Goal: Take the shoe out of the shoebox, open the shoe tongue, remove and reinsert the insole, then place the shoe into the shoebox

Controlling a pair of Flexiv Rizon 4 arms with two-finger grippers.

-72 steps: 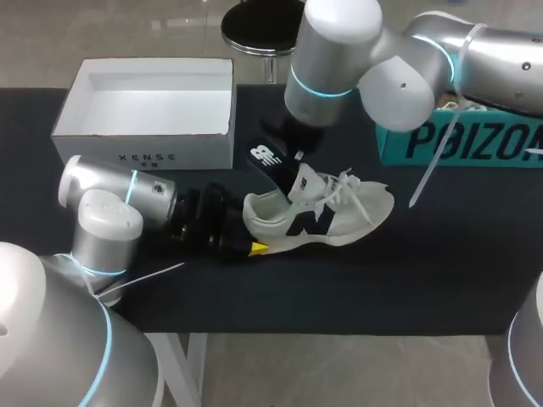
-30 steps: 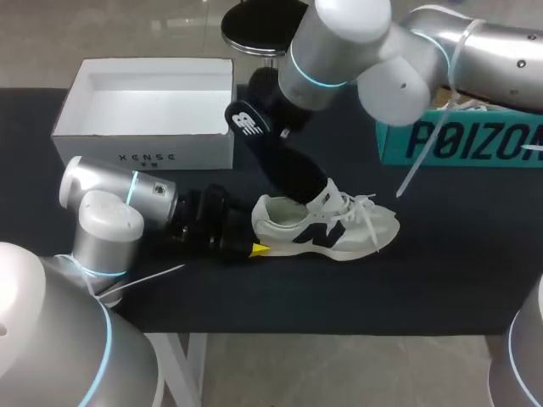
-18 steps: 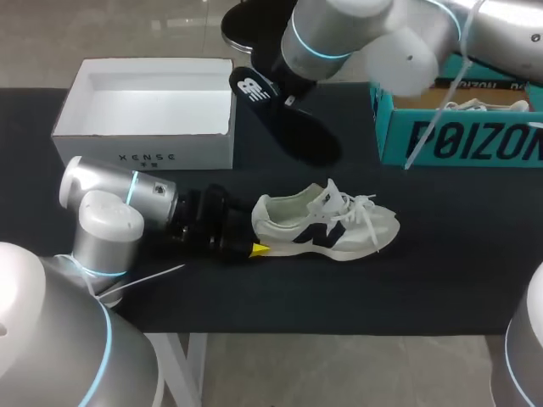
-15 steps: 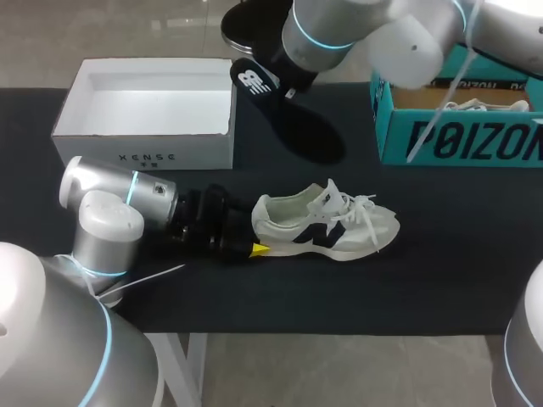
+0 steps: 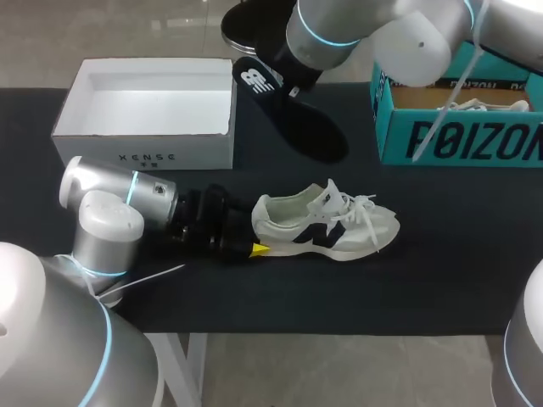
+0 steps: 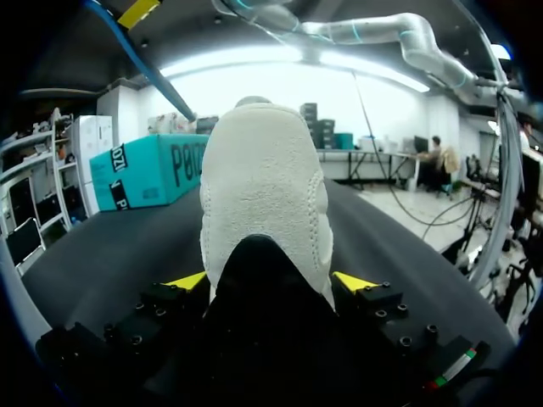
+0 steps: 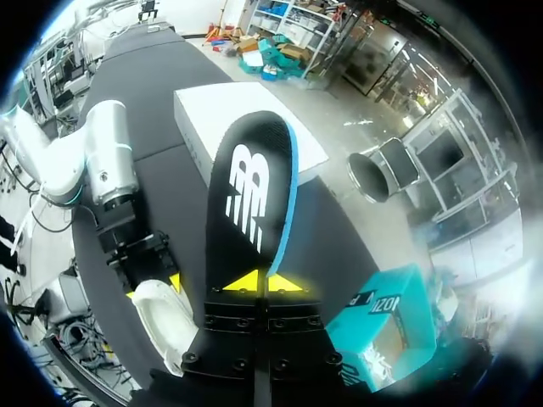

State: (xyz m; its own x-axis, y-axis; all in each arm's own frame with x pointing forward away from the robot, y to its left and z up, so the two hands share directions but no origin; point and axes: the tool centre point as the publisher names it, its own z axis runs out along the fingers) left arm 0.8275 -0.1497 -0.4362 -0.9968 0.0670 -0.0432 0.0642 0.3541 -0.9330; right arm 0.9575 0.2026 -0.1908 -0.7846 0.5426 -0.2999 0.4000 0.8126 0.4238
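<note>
Right pincer [image 7: 265, 281]: tips all but together, pinching the black insole [image 7: 252, 203] by its edge, near the middle. The insole [image 5: 293, 119] hangs tilted above the table, behind the shoe, toe end lowest.

Left pincer [image 6: 271, 280]: spread wide, one yellow tip on each side of the heel, clamping the shoe [image 6: 265, 186]. From the head view the shoe [image 5: 327, 227] lies upright on its sole, toe away from the left pincer [image 5: 257, 248], laces loose, mouth open upward.

Step in hand, as I judge it: taking the insole out. Then, to put it back:
- Bring the toe end down into the mouth at a shallow angle, under the tongue.
- Keep the heel clamp firm so the shoe does not skid.
- Watch the laces; they could snag the edge.
- Seat the heel end last.

Surface: dark table [image 5: 424, 271]. The white box [image 5: 148, 151] stands open behind the left arm. The teal box [image 5: 458, 140] stands at the far right.
</note>
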